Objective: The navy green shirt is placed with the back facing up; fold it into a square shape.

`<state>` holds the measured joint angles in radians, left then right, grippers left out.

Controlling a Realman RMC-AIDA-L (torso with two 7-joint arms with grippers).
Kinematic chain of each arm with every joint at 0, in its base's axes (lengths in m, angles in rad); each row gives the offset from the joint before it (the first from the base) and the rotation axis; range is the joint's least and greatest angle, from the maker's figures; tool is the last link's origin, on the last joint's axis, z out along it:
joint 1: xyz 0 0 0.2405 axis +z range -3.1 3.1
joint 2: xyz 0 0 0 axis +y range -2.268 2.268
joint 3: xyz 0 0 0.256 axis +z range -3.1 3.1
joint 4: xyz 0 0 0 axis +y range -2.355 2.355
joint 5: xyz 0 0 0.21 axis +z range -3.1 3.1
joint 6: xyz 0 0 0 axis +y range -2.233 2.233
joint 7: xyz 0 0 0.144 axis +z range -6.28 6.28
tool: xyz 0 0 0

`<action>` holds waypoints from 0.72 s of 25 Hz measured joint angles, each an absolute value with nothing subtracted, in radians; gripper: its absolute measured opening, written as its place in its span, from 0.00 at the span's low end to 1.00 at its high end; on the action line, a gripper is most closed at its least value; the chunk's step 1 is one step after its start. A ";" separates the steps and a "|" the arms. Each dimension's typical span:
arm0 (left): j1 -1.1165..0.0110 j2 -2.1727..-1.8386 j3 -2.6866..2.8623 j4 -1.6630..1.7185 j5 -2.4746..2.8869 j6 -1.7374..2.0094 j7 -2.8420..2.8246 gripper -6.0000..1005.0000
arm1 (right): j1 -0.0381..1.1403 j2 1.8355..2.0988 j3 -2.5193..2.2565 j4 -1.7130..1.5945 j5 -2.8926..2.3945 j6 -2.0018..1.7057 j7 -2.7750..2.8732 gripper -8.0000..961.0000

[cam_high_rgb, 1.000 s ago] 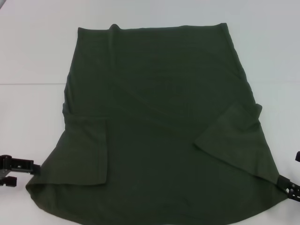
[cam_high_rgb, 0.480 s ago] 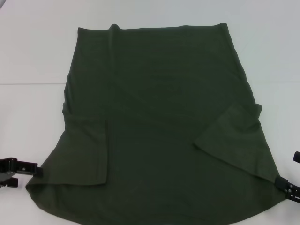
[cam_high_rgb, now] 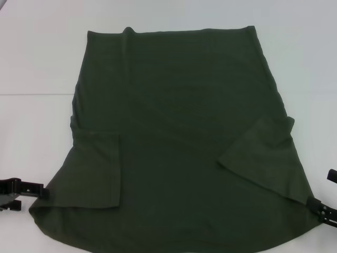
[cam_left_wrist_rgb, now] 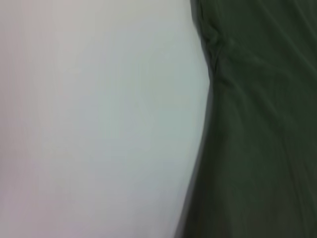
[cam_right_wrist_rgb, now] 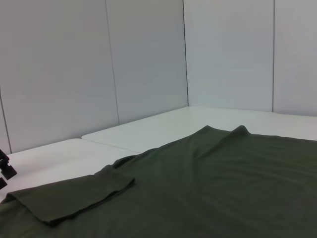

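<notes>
So, left gripper [cam_high_rgb: 23, 191] sits at about 8 o'clock in the head view, black metal bracket shape low on the white table [cam_high_rgb: 31, 63], its tip right at the near-left hem corner of the navy green shirt [cam_high_rgb: 179, 132]; whether it touches or pinches the cloth can't be told, and how far its fingers are spread can't be told either. Shirt fills the centre of the table from 12 down past 6 o'clock, soft matte dark olive knit, plain back side up, roughly trapezoid and flaring wider toward the near edge. Left sleeve [cam_high_rgb: 97, 171] is folded inward at 7 o'clock as a flat rectangular flap, right sleeve [cam_high_rgb: 258, 153] folded inward at 4 o'clock as a slanted flap. Small crease bump on the far edge near 11 o'clock. No readable writing or label on the visible side. Left wrist view shows only the cloth edge against smooth white tabletop [cam_left_wrist_rgb: 99, 124], with a few soft wrinkles. Right wrist view shows the cloth lying flat with one folded sleeve flap, grey panel walls [cam_right_wrist_rgb: 148, 64] behind. Right gripper [cam_high_rgb: 324, 210] at 4 o'clock, black, at the near-right corner of the shirt; finger spread can't be told, contact unclear.
</notes>
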<state>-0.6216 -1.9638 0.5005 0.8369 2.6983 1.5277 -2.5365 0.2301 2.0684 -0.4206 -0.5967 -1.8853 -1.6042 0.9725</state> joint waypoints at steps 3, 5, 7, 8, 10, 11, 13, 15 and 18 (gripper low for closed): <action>-0.621 -1.963 0.502 0.835 2.698 1.521 -2.538 0.90 | 0.234 2.070 -0.422 -0.597 -1.885 -1.604 0.973 0.98; -0.621 -1.963 0.502 0.831 2.699 1.519 -2.540 0.90 | 0.236 2.070 -0.422 -0.597 -1.885 -1.604 0.973 0.98; -0.621 -1.961 0.502 0.825 2.704 1.513 -2.543 0.90 | 0.239 2.070 -0.422 -0.597 -1.885 -1.603 0.973 0.98; -0.622 -1.961 0.502 0.824 2.708 1.511 -2.543 0.90 | 0.240 2.070 -0.422 -0.597 -1.885 -1.603 0.973 0.98; -0.624 -1.961 0.502 0.824 2.722 1.507 -2.544 0.90 | 0.240 2.070 -0.421 -0.597 -1.885 -1.603 0.973 0.98; -0.625 -1.961 0.502 0.824 2.725 1.506 -2.544 0.90 | 0.241 2.070 -0.420 -0.597 -1.886 -1.603 0.973 0.98; -0.625 -1.961 0.502 0.824 2.727 1.500 -2.543 0.90 | 0.244 2.070 -0.419 -0.597 -1.886 -1.602 0.973 0.98; -0.626 -1.962 0.504 0.824 2.727 1.496 -2.542 0.90 | 0.245 2.071 -0.420 -0.596 -1.886 -1.600 0.973 0.98; -0.629 -1.963 0.519 0.823 2.727 1.494 -2.542 0.90 | 0.248 2.071 -0.422 -0.596 -1.890 -1.596 0.979 0.98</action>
<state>-0.6287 -1.9631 0.5190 0.8227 2.7273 1.4944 -2.5422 0.2481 2.0709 -0.4216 -0.5963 -1.8902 -1.5956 0.9793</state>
